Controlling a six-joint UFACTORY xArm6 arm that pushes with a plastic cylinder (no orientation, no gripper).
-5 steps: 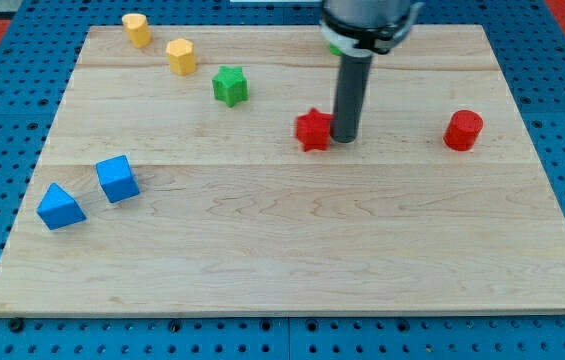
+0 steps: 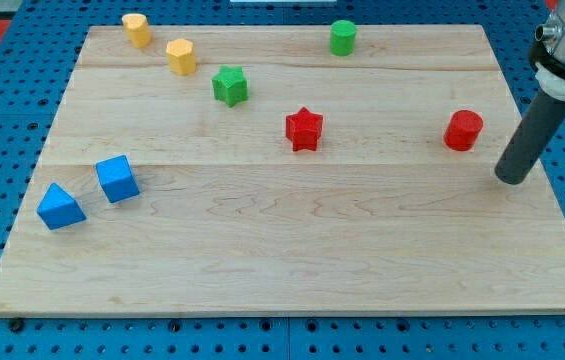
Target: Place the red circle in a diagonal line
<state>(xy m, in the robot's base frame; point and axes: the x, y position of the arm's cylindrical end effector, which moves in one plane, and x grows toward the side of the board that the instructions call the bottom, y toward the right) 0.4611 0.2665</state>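
Observation:
The red circle (image 2: 463, 130) is a short red cylinder near the board's right side. My tip (image 2: 511, 179) rests on the board to the right of it and a little below, apart from it. A red star (image 2: 303, 129) sits near the board's middle. A green star (image 2: 229, 85), a yellow block (image 2: 181, 56) and another yellow block (image 2: 136, 29) form a slanted row rising toward the view's top left.
A green cylinder (image 2: 342, 37) stands near the board's top edge. A blue cube (image 2: 117, 178) and a blue triangular block (image 2: 59, 206) sit at the left. The wooden board (image 2: 292, 250) lies on a blue pegboard; its right edge is close to my tip.
My tip has moved from beside the red star far to the right, past the red circle. The red star has shifted slightly left. The green cylinder is now uncovered.

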